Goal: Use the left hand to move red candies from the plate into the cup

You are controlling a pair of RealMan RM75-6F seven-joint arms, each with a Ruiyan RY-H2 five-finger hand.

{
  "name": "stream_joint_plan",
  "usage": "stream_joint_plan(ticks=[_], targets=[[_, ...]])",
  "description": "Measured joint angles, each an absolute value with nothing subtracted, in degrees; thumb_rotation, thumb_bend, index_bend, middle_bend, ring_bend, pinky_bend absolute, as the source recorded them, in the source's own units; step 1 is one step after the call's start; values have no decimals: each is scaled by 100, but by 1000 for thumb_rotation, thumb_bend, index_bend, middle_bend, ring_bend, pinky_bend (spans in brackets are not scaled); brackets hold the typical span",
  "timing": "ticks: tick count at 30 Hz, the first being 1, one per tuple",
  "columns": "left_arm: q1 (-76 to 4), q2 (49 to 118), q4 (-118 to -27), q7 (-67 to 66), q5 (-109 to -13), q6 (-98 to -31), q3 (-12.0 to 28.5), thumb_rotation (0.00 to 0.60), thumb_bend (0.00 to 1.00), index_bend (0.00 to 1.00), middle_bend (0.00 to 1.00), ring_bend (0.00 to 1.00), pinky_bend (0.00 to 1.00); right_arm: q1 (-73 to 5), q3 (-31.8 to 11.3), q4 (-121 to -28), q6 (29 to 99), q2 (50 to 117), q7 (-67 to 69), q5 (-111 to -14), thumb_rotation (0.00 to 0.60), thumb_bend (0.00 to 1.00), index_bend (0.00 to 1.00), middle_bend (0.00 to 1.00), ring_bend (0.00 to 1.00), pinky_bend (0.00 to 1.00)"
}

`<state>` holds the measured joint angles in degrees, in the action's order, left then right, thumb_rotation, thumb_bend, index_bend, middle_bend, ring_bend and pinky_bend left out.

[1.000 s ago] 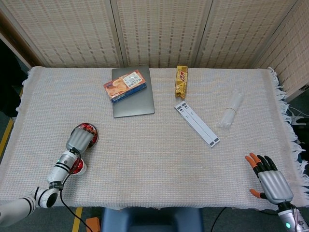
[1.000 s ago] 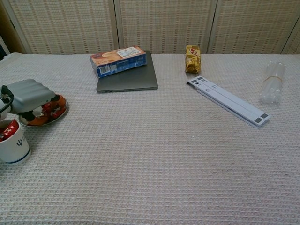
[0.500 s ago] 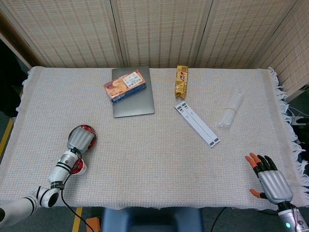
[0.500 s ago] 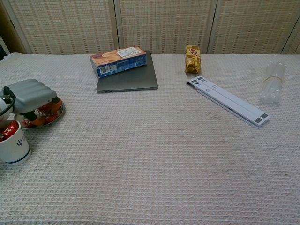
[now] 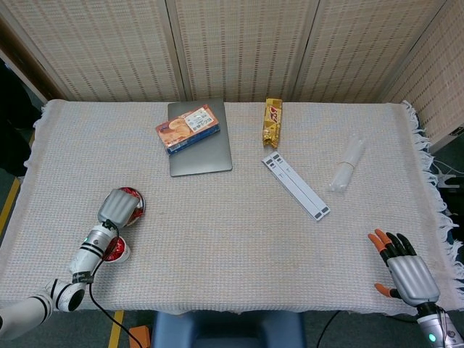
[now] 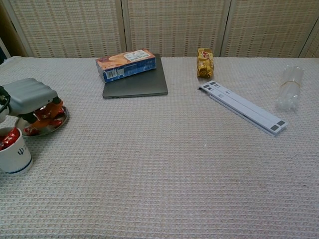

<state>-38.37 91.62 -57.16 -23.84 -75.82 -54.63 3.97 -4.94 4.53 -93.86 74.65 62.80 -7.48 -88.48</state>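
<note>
Red candies (image 6: 47, 113), shiny wrappers, piled on small silver plate (image 6: 59, 121) at left edge of frame, mid-height in chest view. White cup (image 6: 14, 157) just below plate, lower left, w/ red candies showing at its top. Left hand (image 6: 31, 97) over plate, back up, fingers curled down among the candies; can't tell if one is pinched. Right hand (image 5: 404, 270) lower right in head view, raised above cloth, fingers apart, holding nothing.
</note>
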Motion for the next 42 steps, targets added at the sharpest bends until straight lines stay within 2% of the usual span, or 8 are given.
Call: stream_joint_plan(ticks=[10, 18, 24, 36, 42], targets=[[-3402, 7902, -7661, -1945, -8098, -6430, 267, 600, 409, 607, 641, 564, 1000, -474, 514, -9384, 7534, 6257, -691, -9005, 600, 63, 0, 0, 0, 0], [-2735, 6869, -9032, -1659, -8740, -7284, -172, 600, 407, 590, 633, 564, 1000, -465, 563, -9381, 7571, 6238, -645, -9124, 600, 64, 0, 0, 0, 0], [-2390, 6755, -9203, -1631, -9017, -7458, -481, 600, 407, 551, 606, 560, 1000, -435, 641, -9380, 7660, 6222, -621, -9316, 600, 63, 0, 0, 0, 0], [-2390, 7054, -8812, -1643, -8872, -7077, -375, 600, 406, 513, 587, 528, 1000, -338, 716, -9350, 7882, 6199, -559, -9527, 600, 64, 0, 0, 0, 0], [-2415, 7133, -8658, -1661, -8780, -6804, -382, 600, 407, 448, 516, 475, 1000, -325, 695, -9342, 7908, 6207, -560, -9515, 600, 64, 0, 0, 0, 0]])
